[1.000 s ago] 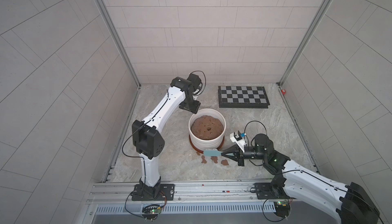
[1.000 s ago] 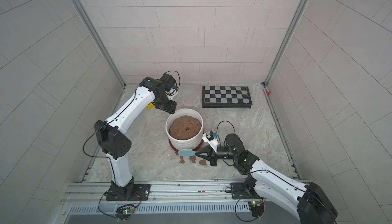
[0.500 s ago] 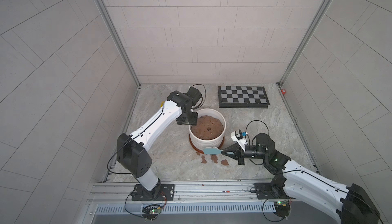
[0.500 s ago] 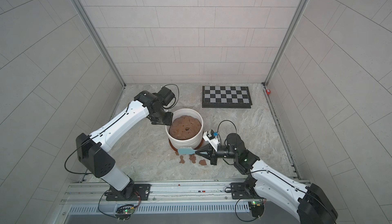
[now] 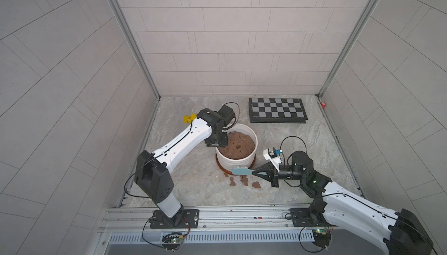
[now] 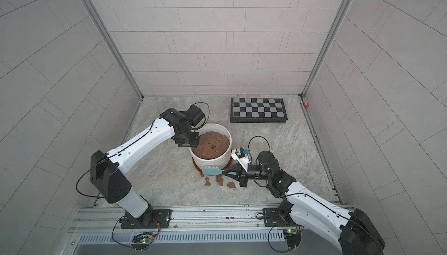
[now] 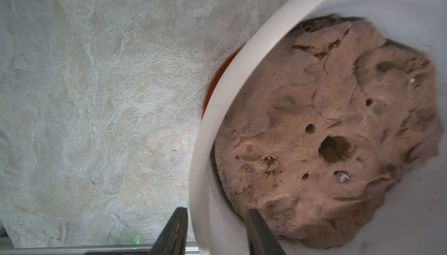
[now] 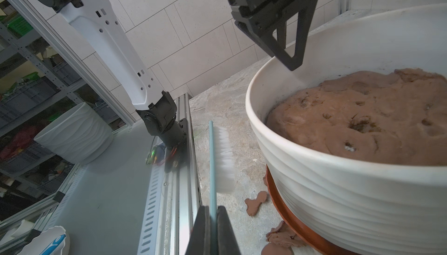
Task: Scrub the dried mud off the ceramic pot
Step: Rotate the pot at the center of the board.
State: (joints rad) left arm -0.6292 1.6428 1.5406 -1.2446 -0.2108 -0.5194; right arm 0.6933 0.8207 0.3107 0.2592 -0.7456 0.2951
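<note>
The white ribbed ceramic pot [image 5: 235,163] [image 6: 210,162] stands on an orange-brown saucer [image 5: 220,166], filled with a brown soil mound [image 5: 238,146]. Flakes of dried mud [image 5: 244,180] [image 6: 219,180] [image 8: 255,204] lie on the floor in front of it. My left gripper [image 5: 217,142] [image 7: 215,217] straddles the pot's left rim [image 7: 205,145], one finger outside and one inside, still open around it. My right gripper [image 5: 257,172] [image 8: 212,207] is shut on the handle of a teal brush [image 5: 242,171] [image 8: 223,159]. Its white bristles face the pot's lower wall [image 8: 338,193], a small gap away.
A chessboard [image 5: 277,110] lies at the back right. A yellow piece [image 5: 188,119] sits behind the left arm and a small red item [image 5: 323,103] by the right wall. The metal rail [image 5: 217,215] runs along the front edge.
The left arm swung from behind the pot down onto its left rim, and its jaws narrowed around the rim. The right arm and the brush hardly moved.
</note>
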